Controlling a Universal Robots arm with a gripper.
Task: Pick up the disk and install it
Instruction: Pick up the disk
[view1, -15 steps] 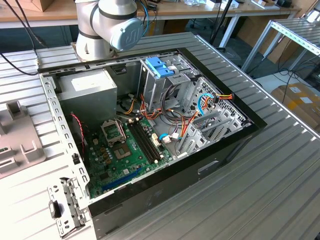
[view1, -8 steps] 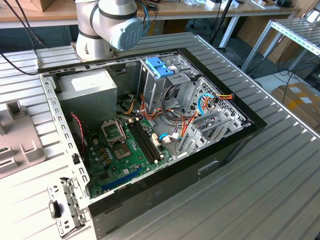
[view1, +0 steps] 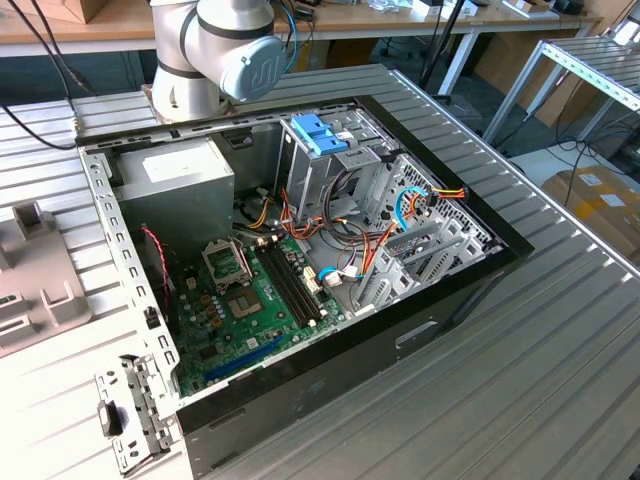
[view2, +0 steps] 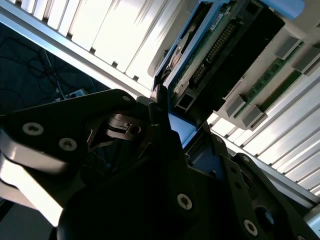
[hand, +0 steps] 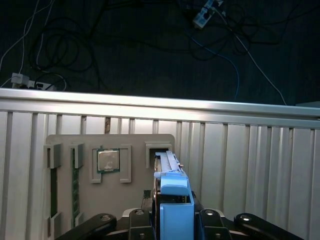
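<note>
The disk (hand: 172, 192) is held on edge, its light-blue carrier rail toward the camera and its far end in the air above the grey fixture tray (hand: 70, 142). My gripper (hand: 173, 216) sits around the near end, black fingers pressed against both sides of the blue rail. In the second wrist view the disk (view2: 210, 55) shows its green circuit board and connector, with the gripper (view2: 182, 125) closed on its edge. In the exterior view the open computer case (view1: 100, 200) lies on the table with its metal drive cage (view1: 335, 175) near the back.
The tray holds a processor chip (hand: 108, 161) and memory sticks (hand: 75, 185). Beyond the table's edge (hand: 160, 102) cables lie on a dark floor. The arm's base (view1: 215, 50) stands behind the case. A blue bracket (view1: 318, 133) tops the cage; cables crowd beside the motherboard (view1: 250, 290).
</note>
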